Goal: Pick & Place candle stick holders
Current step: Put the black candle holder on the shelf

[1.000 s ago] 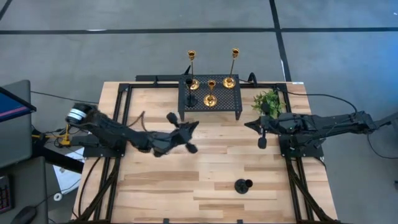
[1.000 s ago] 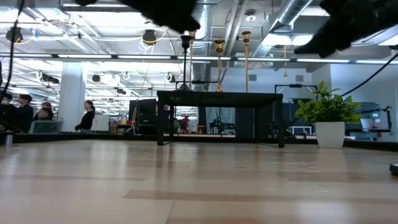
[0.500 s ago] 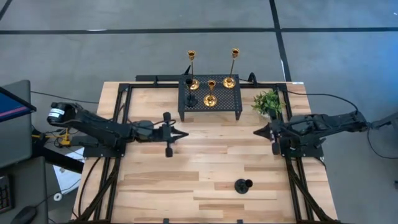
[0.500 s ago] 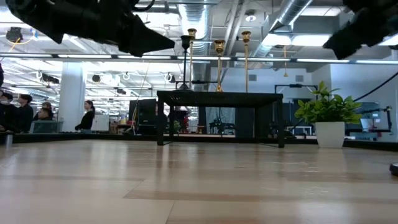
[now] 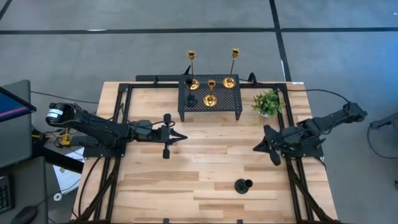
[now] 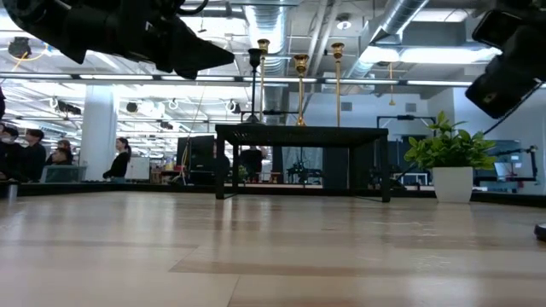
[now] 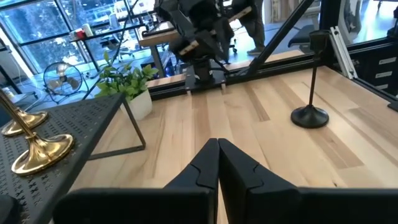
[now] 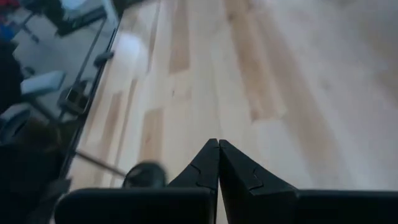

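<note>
On the light wooden slatted table (image 5: pixel 205 168), a black mesh metal rack (image 5: pixel 231 99) is standing at the upper centre of the high view. Four candlestick holders are sitting on its top: a tall thin-stemmed shiny gold holder (image 5: pixel 191 70) at the rack's upper left, a second tall gold holder (image 5: pixel 233 65) at its upper right, a shorter gold holder (image 5: pixel 211 93) in the middle, and a tall matte black holder (image 5: pixel 190 92) at the left side, just beside the first tall one. A fifth holder, also tall and matte black (image 5: pixel 242 185), is standing alone on the bare boards at the lower centre right of the high view, well apart from the rack.

The left gripper (image 5: pixel 178 137) is hovering over the table at centre left, below the rack's left end, its two dark fingers (image 7: pixel 205 165) pressed together and holding nothing. The right gripper (image 5: pixel 257 148) is hanging over the table at centre right, below a small green potted plant (image 5: pixel 267 102); its fingers (image 8: pixel 208 163) are likewise closed on nothing. The lone black holder is standing between the two grippers but lower in the frame, untouched.
</note>
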Robot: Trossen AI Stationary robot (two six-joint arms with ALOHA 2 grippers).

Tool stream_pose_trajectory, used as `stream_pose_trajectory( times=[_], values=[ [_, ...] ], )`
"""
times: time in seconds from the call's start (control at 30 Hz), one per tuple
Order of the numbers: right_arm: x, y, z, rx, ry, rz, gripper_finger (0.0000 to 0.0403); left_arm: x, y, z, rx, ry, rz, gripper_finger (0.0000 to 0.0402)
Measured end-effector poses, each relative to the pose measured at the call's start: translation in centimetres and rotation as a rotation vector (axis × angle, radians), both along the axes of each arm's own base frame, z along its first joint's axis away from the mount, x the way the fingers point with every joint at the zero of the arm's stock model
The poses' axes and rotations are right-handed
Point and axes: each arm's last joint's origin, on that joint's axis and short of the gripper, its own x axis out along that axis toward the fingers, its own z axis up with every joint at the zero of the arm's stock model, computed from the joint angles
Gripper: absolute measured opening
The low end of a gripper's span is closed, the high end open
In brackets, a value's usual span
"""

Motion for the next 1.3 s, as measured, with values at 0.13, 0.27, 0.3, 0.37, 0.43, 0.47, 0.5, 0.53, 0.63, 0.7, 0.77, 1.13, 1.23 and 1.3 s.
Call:
stream_pose_trajectory(
  times=[0.13, 0.27, 0.3, 0.37, 0.43, 0.47, 0.5, 0.53, 0.63, 0.7, 0.77, 1.13, 1.23, 1.3],
  values=[
    [0.2, 1.0, -0.6, 0.019, 0.067, 0.049, 0.0, 0.0, 0.0, 0.0, 0.0, 0.0, 0.0, 0.0004],
    [0.2, 2.0, -1.2, 0.043, 0.137, 0.082, 0.0, 0.0, 0.0, 0.0, -0.016, 0.0, -0.001, 0.0006],
    [0.2, 2.3, -1.3, 0.044, 0.153, 0.092, 0.0, 0.0, 0.0, 0.0, -0.017, 0.0, -0.001, 0.0006],
    [0.2, 2.8, -1.6, 0.033, 0.175, 0.122, 0.0, 0.0, 0.0, 0.0, -0.018, 0.0, -0.001, 0.0006],
    [0.3, 3.3, -1.8, 0.019, 0.188, 0.154, 0.0, 0.0, 0.0, 0.0, -0.018, 0.0, -0.001, 0.0005],
    [0.4, 3.6, -1.8, 0.011, 0.189, 0.171, 0.0, 0.0, 0.0, 0.0, -0.018, 0.0, -0.001, 0.0004],
    [0.4, 3.9, -1.9, 0.006, 0.189, 0.187, 0.0, 0.0, 0.0, 0.0, -0.018, 0.0, -0.001, 0.0004],
    [0.5, 4.2, -1.9, -0.002, 0.183, 0.209, 0.0, 0.0, 0.0, 0.0, -0.018, 0.0, -0.001, 0.0004],
    [1.0, 5.2, -2.1, -0.054, 0.149, 0.285, 0.0, 0.0, 0.0, 0.0, -0.018, 0.0, -0.001, 0.0006],
    [1.4, 5.7, -2.1, -0.047, 0.126, 0.299, 0.0, 0.0, 0.0, 0.0, -0.019, 0.0, -0.001, 0.0007],
    [1.9, 6.2, -2.2, -0.031, 0.113, 0.297, 0.0, 0.0, 0.0, 0.0, -0.026, 0.0, -0.002, 0.0005],
    [3.8, 7.8, -4.3, -0.043, 0.176, 0.264, 0.0096, 0.0, -0.2, 0.0, -0.072, 0.0, -0.013, 0.0006],
    [4.5, 8.4, -4.6, -0.019, 0.152, 0.277, 0.0143, 0.0, -0.2, 0.0, -0.072, 0.0, -0.012, 0.0004],
    [4.8, 8.8, -4.8, 0.001, 0.138, 0.304, 0.0171, 0.0, -0.2, 0.0, -0.072, 0.001, -0.012, 0.0004]
  ],
)
